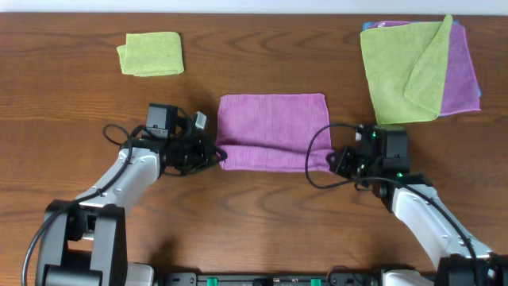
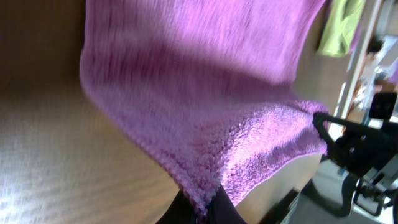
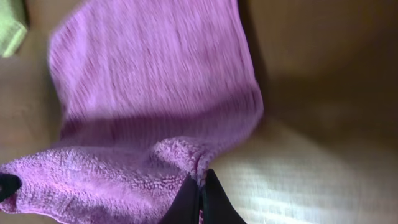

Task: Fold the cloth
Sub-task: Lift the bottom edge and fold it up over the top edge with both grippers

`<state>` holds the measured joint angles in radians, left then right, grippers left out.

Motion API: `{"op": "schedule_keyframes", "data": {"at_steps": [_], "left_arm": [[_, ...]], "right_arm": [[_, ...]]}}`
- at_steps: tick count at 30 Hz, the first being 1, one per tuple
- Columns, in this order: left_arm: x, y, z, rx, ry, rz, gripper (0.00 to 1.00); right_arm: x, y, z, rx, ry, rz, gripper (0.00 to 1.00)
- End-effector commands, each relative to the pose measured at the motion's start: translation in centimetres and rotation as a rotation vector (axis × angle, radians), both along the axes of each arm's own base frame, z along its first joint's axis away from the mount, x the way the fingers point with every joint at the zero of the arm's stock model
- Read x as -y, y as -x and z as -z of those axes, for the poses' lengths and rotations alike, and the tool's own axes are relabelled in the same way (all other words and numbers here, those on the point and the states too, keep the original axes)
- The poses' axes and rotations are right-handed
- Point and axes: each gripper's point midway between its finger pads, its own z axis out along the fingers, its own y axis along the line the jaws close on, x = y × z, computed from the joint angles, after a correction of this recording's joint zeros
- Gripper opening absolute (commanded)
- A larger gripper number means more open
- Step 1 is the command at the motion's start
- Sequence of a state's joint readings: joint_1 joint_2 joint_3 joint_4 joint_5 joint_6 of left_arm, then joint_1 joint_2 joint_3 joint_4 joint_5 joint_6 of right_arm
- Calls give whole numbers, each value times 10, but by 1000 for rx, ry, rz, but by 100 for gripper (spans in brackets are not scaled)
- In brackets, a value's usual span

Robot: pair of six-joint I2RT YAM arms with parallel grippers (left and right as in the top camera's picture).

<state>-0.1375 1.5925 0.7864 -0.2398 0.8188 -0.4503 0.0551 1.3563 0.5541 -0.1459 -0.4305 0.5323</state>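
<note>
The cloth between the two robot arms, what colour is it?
The cloth is plain purple-pink, like magenta. It shows best in the overhead view.

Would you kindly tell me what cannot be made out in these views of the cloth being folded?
- Overhead: the spot where the left gripper and right gripper meet the purple cloth is too small to see.
- Both wrist views: the cloth's weave is blurred, and the fingers are cut off by the bottom edge.
- Overhead: the partly folded green cloth covers the stacked cloths at top right, so their number is hidden.
</note>
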Motion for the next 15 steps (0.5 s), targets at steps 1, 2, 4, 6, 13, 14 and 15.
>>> {"op": "schedule_keyframes", "data": {"at_steps": [1,2,4,6,13,14,15], "left_arm": [[-7,-18,-2,-6,-7,-109,6],[-7,-23,-4,8,-7,-128,6],[-10,-35,-6,29,-10,-177,6],[-12,-44,-7,54,-14,-206,6],[-13,-74,3,90,14,-291,6],[-13,-79,4,100,23,-299,6],[-12,-83,5,108,32,-306,6]], "right_arm": [[5,-11,-4,62,52,9,1],[6,-15,-5,78,57,13,1],[7,-25,-7,118,59,18,1],[9,-35,-6,145,69,30,1],[9,-70,-3,182,87,30,1],[10,-78,-3,187,101,29,1],[10,-84,-3,194,109,20,1]]}}
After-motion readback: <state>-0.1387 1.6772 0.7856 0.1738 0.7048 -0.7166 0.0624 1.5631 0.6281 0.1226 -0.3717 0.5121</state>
